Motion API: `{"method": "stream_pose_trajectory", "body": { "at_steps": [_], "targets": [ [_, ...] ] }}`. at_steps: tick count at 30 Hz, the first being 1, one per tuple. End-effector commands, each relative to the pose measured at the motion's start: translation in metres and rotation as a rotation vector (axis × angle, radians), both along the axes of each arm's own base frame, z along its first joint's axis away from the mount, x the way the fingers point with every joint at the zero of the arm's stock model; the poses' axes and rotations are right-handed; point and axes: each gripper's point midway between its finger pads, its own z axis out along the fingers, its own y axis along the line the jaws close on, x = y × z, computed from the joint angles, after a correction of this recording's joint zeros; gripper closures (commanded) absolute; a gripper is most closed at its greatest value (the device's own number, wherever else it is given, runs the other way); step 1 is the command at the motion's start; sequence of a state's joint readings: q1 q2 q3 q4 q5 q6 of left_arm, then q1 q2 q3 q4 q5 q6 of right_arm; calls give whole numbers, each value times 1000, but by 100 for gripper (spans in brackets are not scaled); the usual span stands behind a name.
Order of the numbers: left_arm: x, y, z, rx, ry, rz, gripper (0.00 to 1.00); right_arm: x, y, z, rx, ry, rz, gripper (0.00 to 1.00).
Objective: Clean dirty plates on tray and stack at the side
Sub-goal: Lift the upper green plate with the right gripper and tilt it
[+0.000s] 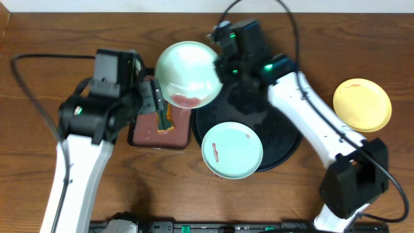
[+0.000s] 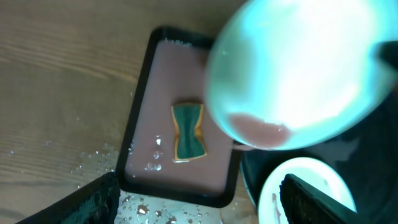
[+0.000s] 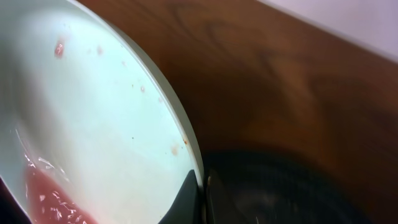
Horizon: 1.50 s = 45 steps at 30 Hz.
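Right hand (image 1: 218,65), over the far-left edge of the tray (image 1: 284,145): closed tight, pinching the rim of a mint plate (image 1: 187,74). In the right wrist view both fingertips (image 3: 189,202) meet on the plate edge (image 3: 93,112), one either side.
- The plate is off the tray and steeply tilted, out past the tray's far-left rim.
- Pinkish-red liquid is pooled at its low edge, with a few small reddish specks higher on the face.

Left hand (image 1: 155,97), left of the tray: spread wide, holding nothing.
- In the left wrist view its two fingers (image 2: 93,199) sit at the bottom corners, well apart, with only open space between them.
- It hangs over the maroon tray (image 2: 143,106), touching neither plate.

Second mint plate (image 1: 231,150): lies flat on the near-left part of the tray, overhanging its rim. There is a thin reddish-brown smear on its left side.

Yellow plate (image 1: 362,103): on the desk (image 1: 39,39), right of the tray and well apart from it.

Maroon tray: just left of the tray, touching or nearly so; cannot tell which.
- A green sponge (image 2: 188,132) with an orange edge lies in it.
- Its floor is wet.
- Water drops are scattered on the desk along its near and left sides.
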<state>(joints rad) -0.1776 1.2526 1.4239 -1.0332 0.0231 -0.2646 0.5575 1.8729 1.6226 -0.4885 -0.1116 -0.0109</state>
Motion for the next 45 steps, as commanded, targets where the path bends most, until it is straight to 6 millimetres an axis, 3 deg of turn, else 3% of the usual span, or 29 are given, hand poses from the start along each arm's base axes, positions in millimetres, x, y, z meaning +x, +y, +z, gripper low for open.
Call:
{"method": "stream_pose_trajectory", "body": {
  "at_steps": [1,5,10,28,45],
  "targets": [
    [-15,4,31,-15,-99,1,17,1,19,-6,-101,-102,5,99],
    [-27,6,48,-26,-163,2,16,3,31,0,-199,-219,-16,99],
    [-37,8,60,-35,-209,2,16,-1,38,23,-306,-374,-80,99],
    [-35,7,58,-33,-200,2,15,-24,42,88,-533,-666,-219,99],
    [-35,7,58,-33,-200,2,14,-30,47,99,-570,-717,-224,99]
  ]
}}
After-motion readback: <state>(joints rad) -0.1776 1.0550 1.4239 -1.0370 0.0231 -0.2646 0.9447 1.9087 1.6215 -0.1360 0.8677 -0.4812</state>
